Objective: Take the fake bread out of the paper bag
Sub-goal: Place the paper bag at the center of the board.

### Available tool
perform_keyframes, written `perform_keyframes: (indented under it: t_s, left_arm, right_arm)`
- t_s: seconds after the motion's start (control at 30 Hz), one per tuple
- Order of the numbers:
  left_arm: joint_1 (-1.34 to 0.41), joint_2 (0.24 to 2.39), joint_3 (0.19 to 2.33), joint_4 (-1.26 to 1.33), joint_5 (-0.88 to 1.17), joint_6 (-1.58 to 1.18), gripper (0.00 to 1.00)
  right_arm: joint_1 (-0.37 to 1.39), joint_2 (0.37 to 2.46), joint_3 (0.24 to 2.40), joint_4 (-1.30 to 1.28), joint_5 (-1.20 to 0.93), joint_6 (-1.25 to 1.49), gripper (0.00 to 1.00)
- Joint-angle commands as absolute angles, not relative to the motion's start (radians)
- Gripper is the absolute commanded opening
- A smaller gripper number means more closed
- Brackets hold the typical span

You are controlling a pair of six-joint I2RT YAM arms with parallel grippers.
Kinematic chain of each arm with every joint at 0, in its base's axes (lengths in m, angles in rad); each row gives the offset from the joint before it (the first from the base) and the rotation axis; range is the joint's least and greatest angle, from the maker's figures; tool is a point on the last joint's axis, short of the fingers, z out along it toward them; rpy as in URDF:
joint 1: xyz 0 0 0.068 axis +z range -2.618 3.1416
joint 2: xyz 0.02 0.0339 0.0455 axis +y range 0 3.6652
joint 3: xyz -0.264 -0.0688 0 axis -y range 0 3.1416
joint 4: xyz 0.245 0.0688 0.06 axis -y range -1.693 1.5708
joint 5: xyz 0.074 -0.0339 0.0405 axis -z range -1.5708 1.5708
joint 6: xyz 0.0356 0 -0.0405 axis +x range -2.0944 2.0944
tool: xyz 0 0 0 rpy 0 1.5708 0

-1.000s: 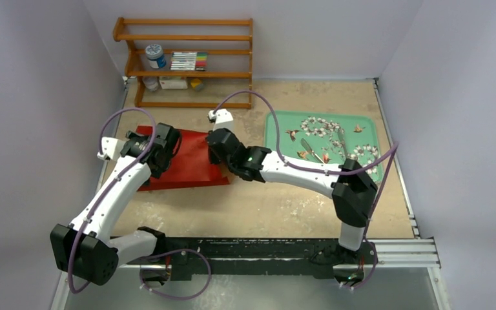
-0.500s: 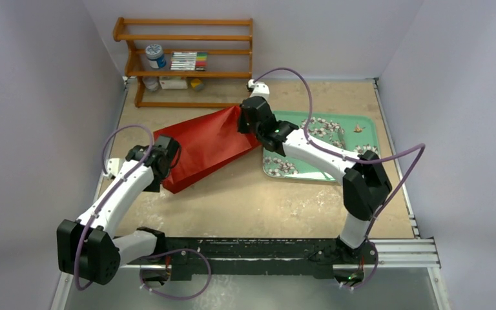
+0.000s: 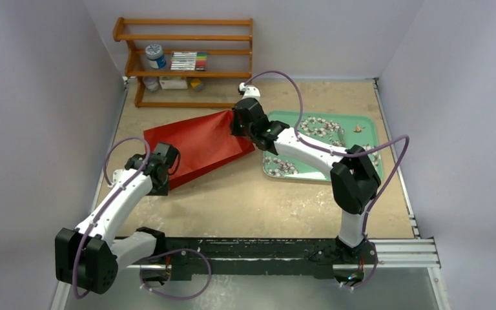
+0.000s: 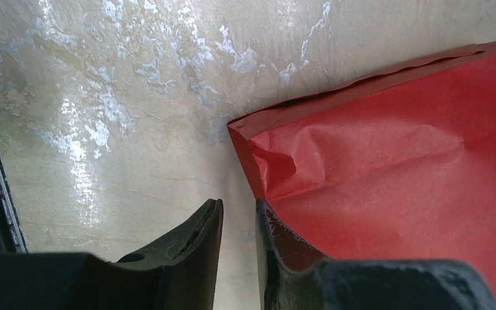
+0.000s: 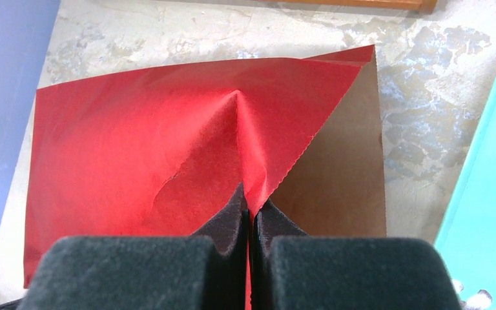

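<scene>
Tan table (image 3: 284,200) holds a red paper bag (image 3: 200,145); shelf (image 3: 187,22) labels too small to read. Right claw (image 5: 250,216) pinches the bag's mouth; left claw (image 4: 239,219), slightly parted, grips nothing.

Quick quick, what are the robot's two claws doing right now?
Left gripper: slightly open, holding nothing, beside a corner of the glossy red paper bag.
Right gripper: shut, pinching a fold of that bag.
</scene>
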State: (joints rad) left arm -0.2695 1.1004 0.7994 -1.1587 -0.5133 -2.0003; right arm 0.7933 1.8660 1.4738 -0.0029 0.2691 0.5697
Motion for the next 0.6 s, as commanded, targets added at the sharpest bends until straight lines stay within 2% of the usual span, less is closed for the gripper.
perform_keyframes:
  t_s: [0.0,0.33,0.57]
  left_arm:
    - [-0.273,1.058,0.772,-1.153,-0.513,-1.996,0.25]
    - [-0.275,1.203,0.721,-0.994,-0.525,-1.98,0.29]
    - [-0.251,1.368,0.805,-0.928,-0.584,-1.949,0.34]
  right_arm:
    - [0.799,1.853,1.533,0.024,0.281,0.58,0.0]
    - [0.801,1.834,1.521,-0.001,0.285,0.582,0.0]
    - [0.817,1.804,1.459,-0.001,0.261,0.587,0.0]
